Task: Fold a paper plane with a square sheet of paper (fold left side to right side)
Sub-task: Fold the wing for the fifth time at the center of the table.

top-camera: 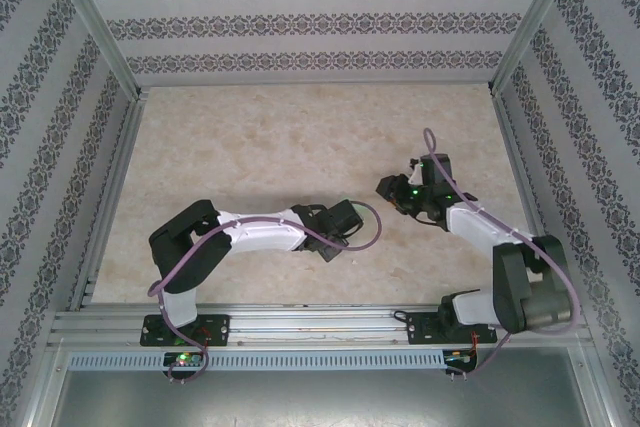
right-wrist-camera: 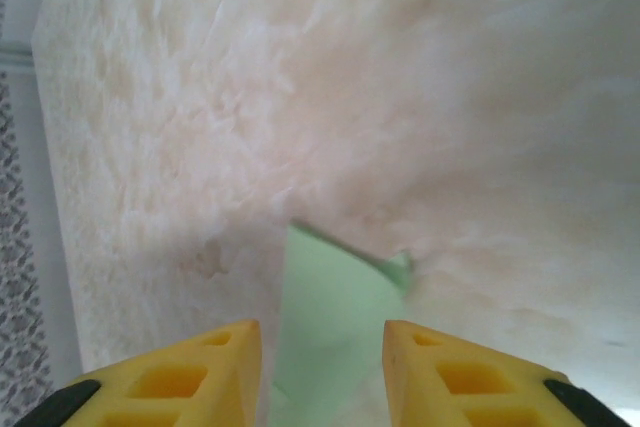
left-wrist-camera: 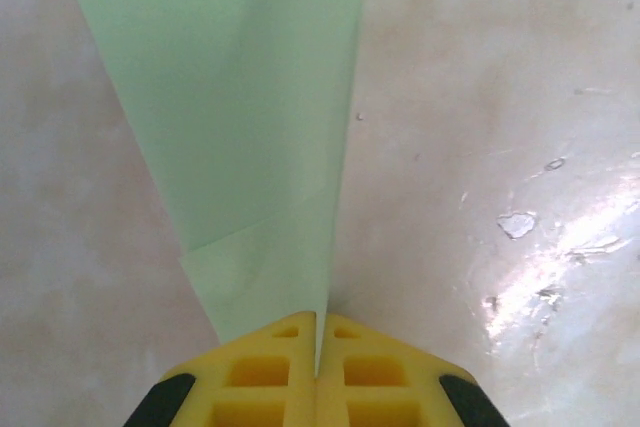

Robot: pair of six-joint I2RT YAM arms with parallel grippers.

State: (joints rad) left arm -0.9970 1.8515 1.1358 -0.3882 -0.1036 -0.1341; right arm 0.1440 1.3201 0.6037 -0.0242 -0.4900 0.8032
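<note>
The left gripper (left-wrist-camera: 317, 332) pinches its yellow fingers together on the near end of the paper plane (left-wrist-camera: 240, 97), apparently to hold its centre crease over the table (left-wrist-camera: 480, 97), while the right gripper (right-wrist-camera: 322, 337) hangs spread above another corner, gripping nothing.

I see one folded light green paper (left-wrist-camera: 250, 97) on the glossy beige marbled table (top-camera: 280, 137), midway along, towards its near edge.

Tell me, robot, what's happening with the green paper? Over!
Left gripper shut on thin folded light green paper. Right gripper open, paper showing between its fingers. Nothing seen in the way.
</note>
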